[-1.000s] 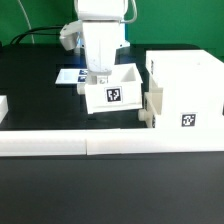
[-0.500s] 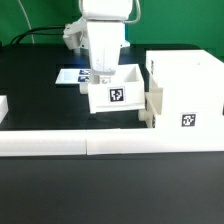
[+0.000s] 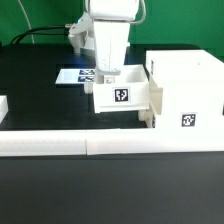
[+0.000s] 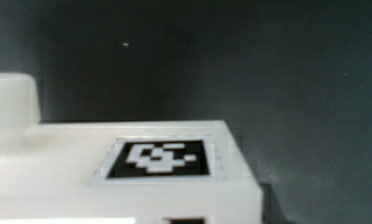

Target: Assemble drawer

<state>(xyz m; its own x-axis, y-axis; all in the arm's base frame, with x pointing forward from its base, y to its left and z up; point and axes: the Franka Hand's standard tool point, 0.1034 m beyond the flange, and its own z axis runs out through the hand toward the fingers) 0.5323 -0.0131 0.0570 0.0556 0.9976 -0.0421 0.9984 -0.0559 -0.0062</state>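
Observation:
In the exterior view my gripper (image 3: 108, 77) reaches down into a small white open-top tray (image 3: 122, 97) with a black-and-white tag on its front, and is shut on its back wall. The tray sits right next to the tall white housing (image 3: 190, 85) on the exterior view's right. A second white knobbed part (image 3: 150, 108) sticks out of the housing's left side, touching or nearly touching the held tray. The wrist view shows a tagged white face (image 4: 162, 160) and a raised white block (image 4: 9, 100); my fingers are not clearly seen there.
The marker board (image 3: 70, 76) lies flat behind the tray. A long low white border wall (image 3: 100, 143) runs along the front. Another white piece (image 3: 3, 105) shows at the left edge. The table top (image 3: 40, 110) is black.
My gripper and the tray in it have moved toward the exterior view's right, closing the gap to the housing. The housing has not moved.

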